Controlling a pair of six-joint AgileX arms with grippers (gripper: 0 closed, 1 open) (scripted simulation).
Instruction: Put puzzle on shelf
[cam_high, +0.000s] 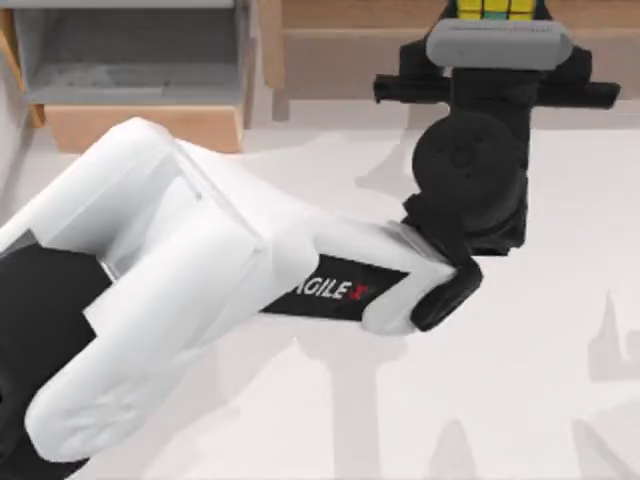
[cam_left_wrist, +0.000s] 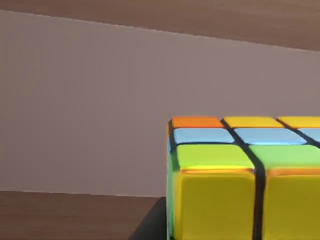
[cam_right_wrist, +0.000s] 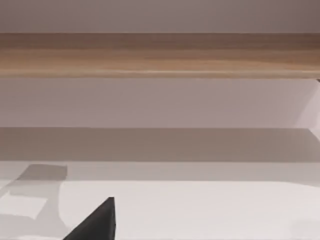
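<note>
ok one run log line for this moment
left end effector: at shelf | puzzle: over shelf board | right arm: parked

A pale, near-white table (cam_high: 560, 380) is seen from above, crossed by faint grey shadows. Along its far edge a long light-brown wooden shelf (cam_high: 340, 45) is set, with a grey-brown recessed face. The puzzle (cam_high: 497, 9) is seen at the shelf's top edge; in the left wrist view its base is met by the brown board. A smaller grey-lined box (cam_high: 130, 60) with a wooden front is placed on the table at the far left.
</note>
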